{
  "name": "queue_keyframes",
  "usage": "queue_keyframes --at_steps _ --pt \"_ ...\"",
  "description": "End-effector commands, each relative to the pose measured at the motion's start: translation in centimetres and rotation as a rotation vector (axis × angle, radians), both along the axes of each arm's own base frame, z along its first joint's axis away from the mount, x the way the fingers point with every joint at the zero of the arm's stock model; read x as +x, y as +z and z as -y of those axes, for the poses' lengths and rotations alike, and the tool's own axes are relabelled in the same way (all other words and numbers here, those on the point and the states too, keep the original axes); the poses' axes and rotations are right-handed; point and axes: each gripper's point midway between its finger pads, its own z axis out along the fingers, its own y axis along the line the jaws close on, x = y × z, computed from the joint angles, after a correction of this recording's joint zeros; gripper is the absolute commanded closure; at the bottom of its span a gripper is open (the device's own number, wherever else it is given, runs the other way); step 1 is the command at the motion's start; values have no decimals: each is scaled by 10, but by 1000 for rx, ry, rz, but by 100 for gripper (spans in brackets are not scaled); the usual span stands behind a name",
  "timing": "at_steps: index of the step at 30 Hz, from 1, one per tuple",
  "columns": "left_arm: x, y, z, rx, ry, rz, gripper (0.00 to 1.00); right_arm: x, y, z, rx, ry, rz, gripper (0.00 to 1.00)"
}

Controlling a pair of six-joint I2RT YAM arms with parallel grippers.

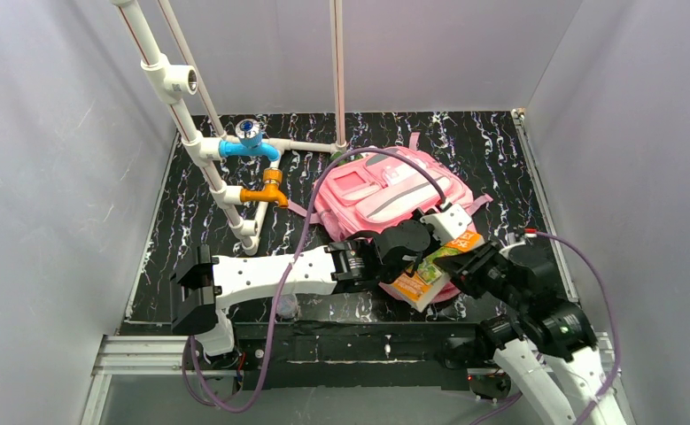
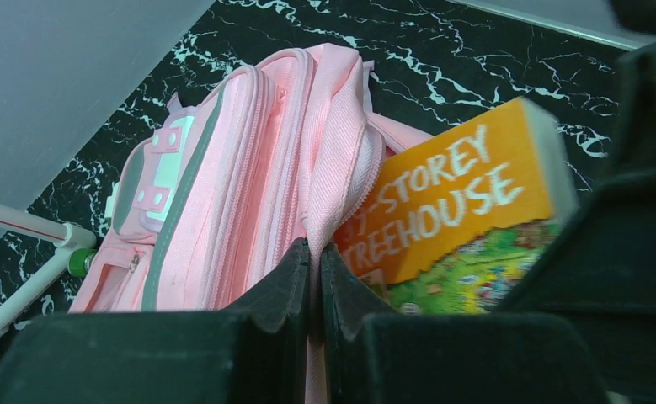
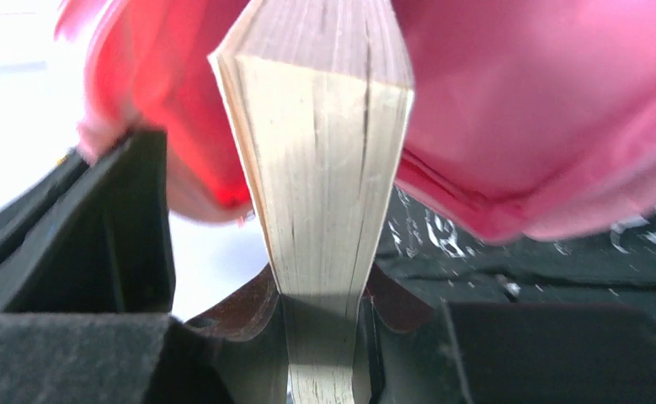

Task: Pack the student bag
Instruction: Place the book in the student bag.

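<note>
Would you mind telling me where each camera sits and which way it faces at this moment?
Top external: above and behind the bases, looking down on the table, pink backpack and both arms.
Left wrist: on the left arm, facing along the left gripper, pinched on backpack fabric.
Right wrist: on the right arm, facing along the right gripper, clamped on the page edge of the book.
Shared: both wrist views show backpack and book.

Woven cloth student bag (image 2: 248, 168), glossy paper book (image 2: 442, 202)
</note>
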Motion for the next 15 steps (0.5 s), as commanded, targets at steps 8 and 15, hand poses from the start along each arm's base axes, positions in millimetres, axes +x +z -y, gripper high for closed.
queue_keyframes --at_steps 8,15 --pt "-11 76 -16 -95 -25 54 100 97 52 -23 256 -160 400 99" --pt "-19 72 -23 -82 -49 11 100 118 50 -17 298 -247 467 99"
